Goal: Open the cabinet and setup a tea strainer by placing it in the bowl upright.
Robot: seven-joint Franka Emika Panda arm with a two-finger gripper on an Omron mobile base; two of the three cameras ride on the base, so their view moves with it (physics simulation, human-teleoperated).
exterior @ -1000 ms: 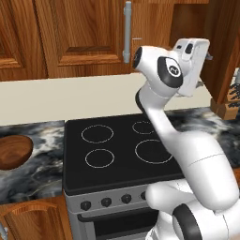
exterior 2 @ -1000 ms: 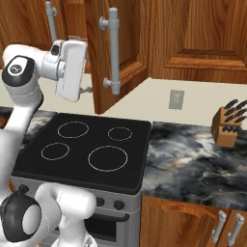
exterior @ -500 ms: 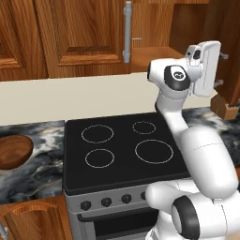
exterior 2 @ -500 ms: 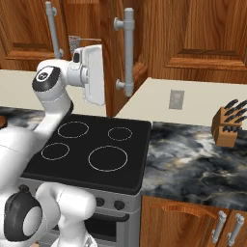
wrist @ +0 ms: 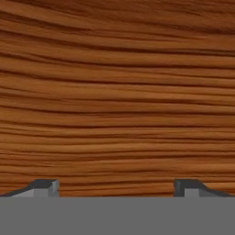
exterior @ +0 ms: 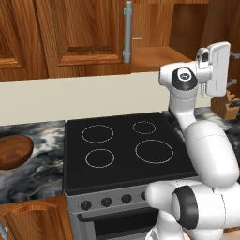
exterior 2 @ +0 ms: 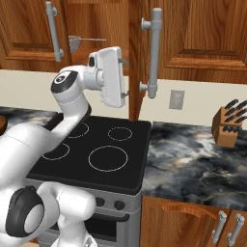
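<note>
The cabinet hangs on the wall above the stove, and its right door is swung out, so that it stands edge-on over the right side of the stove. The left door is closed. The end effector is raised above the stove and sits just beside the inner face of the open door. In the hand view its two fingertips stand wide apart with only wood grain between them, and it holds nothing.

The tea strainer lies inside the cabinet, up and to the left of the end effector in the right base view; its mesh basket is to the left and its thin handle points to the right.

The bowl rests on the marble surface to the left of the stove, well apart from the cabinet opening. A knife block stands on the surface far to the right of the stove.
</note>
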